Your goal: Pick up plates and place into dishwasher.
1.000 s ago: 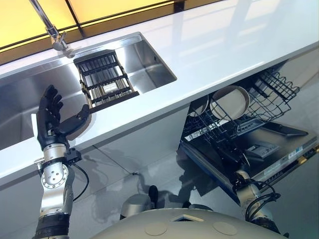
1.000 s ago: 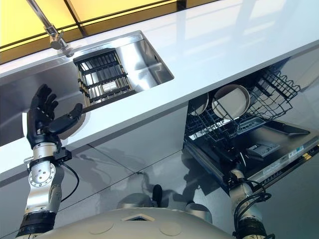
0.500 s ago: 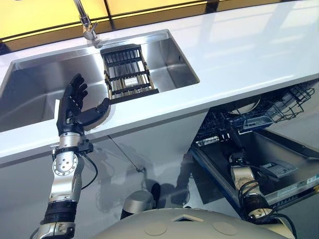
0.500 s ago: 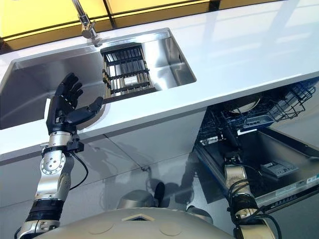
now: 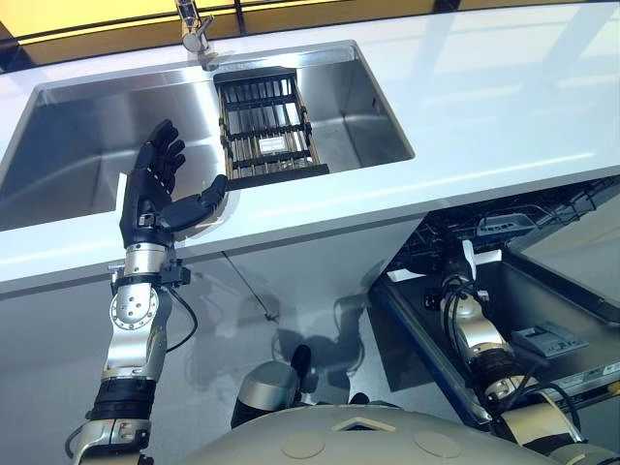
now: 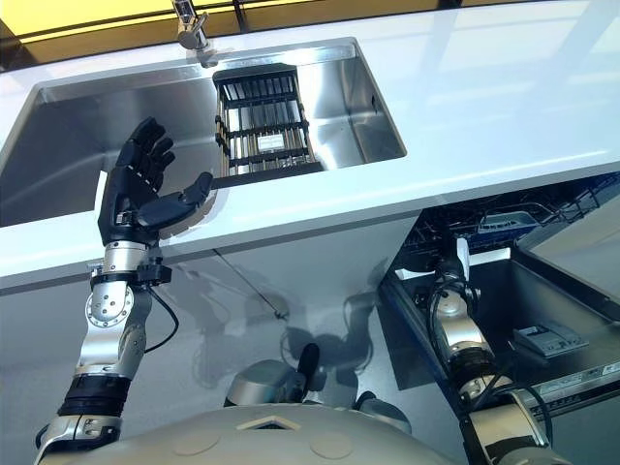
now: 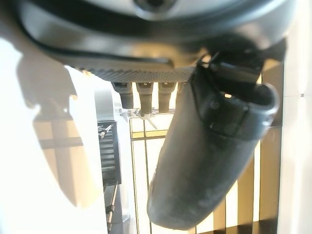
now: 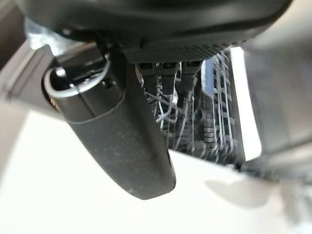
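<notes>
Left hand (image 5: 150, 199): fingers straight and spread, thumb held out to the right, palm empty; it is raised at the near edge of the white counter (image 5: 504, 107), in front of the steel sink (image 5: 68, 155). The sink's rounded steel rim shows just behind the thumb. A dark slatted rack (image 5: 266, 131) stands in the sink's right part, below the faucet (image 5: 197, 24). Right hand (image 6: 455, 263): it reaches into the open dishwasher (image 5: 542, 320) under the counter on the right, at the wire basket (image 5: 504, 225); in the right wrist view the fingers (image 8: 168, 70) extend straight toward the wires, holding nothing.
</notes>
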You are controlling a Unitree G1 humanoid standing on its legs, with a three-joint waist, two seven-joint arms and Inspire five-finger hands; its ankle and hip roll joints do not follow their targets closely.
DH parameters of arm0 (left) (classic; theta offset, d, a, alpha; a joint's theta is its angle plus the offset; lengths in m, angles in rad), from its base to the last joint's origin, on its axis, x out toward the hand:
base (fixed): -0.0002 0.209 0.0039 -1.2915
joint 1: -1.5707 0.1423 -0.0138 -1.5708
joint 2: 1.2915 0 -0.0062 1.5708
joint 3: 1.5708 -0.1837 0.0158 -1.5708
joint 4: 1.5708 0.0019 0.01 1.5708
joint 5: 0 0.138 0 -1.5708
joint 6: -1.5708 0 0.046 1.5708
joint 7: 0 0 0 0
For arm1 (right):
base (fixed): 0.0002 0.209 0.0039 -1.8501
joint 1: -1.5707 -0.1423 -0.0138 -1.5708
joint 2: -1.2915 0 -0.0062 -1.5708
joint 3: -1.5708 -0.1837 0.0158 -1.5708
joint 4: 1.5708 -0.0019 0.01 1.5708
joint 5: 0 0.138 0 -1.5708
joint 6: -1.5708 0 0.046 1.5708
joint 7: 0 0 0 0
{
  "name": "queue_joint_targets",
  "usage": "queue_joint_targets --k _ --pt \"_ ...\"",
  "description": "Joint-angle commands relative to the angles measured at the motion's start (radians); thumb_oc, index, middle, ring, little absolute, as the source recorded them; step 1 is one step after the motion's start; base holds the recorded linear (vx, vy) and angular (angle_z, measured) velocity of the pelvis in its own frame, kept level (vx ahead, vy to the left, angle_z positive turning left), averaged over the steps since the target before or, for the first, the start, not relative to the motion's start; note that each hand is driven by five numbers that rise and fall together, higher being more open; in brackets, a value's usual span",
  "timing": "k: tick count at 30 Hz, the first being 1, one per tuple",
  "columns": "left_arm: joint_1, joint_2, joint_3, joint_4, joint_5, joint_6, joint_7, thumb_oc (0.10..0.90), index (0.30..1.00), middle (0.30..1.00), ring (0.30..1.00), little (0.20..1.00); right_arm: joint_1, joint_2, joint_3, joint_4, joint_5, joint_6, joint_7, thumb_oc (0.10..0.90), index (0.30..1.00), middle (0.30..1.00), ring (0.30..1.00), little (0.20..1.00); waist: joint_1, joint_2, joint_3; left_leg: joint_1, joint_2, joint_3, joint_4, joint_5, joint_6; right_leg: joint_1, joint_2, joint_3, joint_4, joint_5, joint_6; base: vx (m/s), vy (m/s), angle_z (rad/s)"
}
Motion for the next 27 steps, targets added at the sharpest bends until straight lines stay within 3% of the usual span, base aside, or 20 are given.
queue_joint_targets --k 1,7,14,16,19,21,23,27 --pt "-0.001 0.066 -0.034 0.047 -0.004 -0.008 0.022 0.8 0.9 0.9 0.9 0.9 -0.276 -0.058 0.04 -0.234 -0.142 -0.13 -0.057 0.8 0.9 0.9 0.9 0.9 0.036 -0.011 -0.073 0.067 -0.047 0.045 0.043 -0.186 0.04 -0.178 -0.082 0.006 0.186 0.05 0.094 0.0 0.0 0.0" --pt "0.002 0.047 -0.036 0.041 0.01 -0.008 0.01 0.8 0.9 0.9 0.9 0.9 -0.204 -0.028 0.011 -0.215 -0.114 -0.166 -0.098 0.8 0.9 0.9 0.9 0.9 0.026 -0.016 -0.068 0.073 -0.042 0.055 0.034 -0.193 0.046 -0.183 -0.081 0.025 0.183 0.055 0.102 0.0 -0.004 -0.04" --pt "0.031 0.026 -0.015 0.041 0.015 -0.028 0.003 0.8 0.9 0.9 0.9 0.9 -0.062 0.011 -0.035 -0.257 -0.062 -0.27 -0.076 0.8 0.9 0.9 0.9 0.9 0.001 -0.018 -0.068 0.077 -0.035 0.083 0.023 -0.199 0.052 -0.201 -0.086 0.036 0.186 0.066 0.115 -0.02 -0.003 -0.1" --pt "0.045 0.015 -0.004 0.039 0.019 -0.038 0.01 0.8 0.9 0.9 0.9 0.9 -0.013 0.045 -0.052 -0.281 -0.032 -0.325 -0.08 0.8 0.9 0.9 0.9 0.9 -0.012 -0.015 -0.067 0.08 -0.031 0.103 0.018 -0.201 0.051 -0.211 -0.092 0.031 0.191 0.073 0.121 -0.03 0.013 -0.19" --pt "0.066 -0.001 0.02 0.027 0.024 -0.046 0.02 0.8 0.9 0.9 0.9 0.9 0.055 0.106 -0.095 -0.337 0.024 -0.42 -0.1 0.8 0.9 0.9 0.9 0.9 -0.035 -0.01 -0.069 0.082 -0.026 0.131 0.014 -0.205 0.052 -0.229 -0.101 0.03 0.199 0.084 0.126 -0.03 0.025 -0.25" --pt "0.09 -0.023 0.042 0.024 0.034 -0.059 0.038 0.8 0.9 0.9 0.9 0.9 0.137 0.17 -0.127 -0.427 -0.012 -0.513 -0.116 0.8 0.9 0.9 0.9 0.9 -0.064 -0.006 -0.073 0.077 -0.025 0.146 0.014 -0.209 0.057 -0.246 -0.1 0.052 0.205 0.083 0.127 -0.03 0.039 -0.23" --pt "0.104 -0.037 0.057 0.026 0.04 -0.066 0.052 0.8 0.9 0.9 0.9 0.9 0.187 0.188 -0.143 -0.479 -0.015 -0.544 -0.106 0.8 0.9 0.9 0.9 0.9 -0.088 0.0 -0.077 0.074 -0.024 0.158 0.015 -0.211 0.059 -0.257 -0.096 0.074 0.21 0.071 0.127 -0.03 0.051 -0.27" --pt "0.115 -0.051 0.082 0.036 0.038 -0.081 0.066 0.8 0.9 0.9 0.9 0.9 0.246 0.192 -0.185 -0.499 0.013 -0.533 -0.056 0.8 0.9 0.9 0.9 0.9 -0.129 0.006 -0.079 0.073 -0.022 0.181 0.011 -0.216 0.058 -0.268 -0.087 0.102 0.202 0.061 0.125 -0.04 0.029 -0.26"
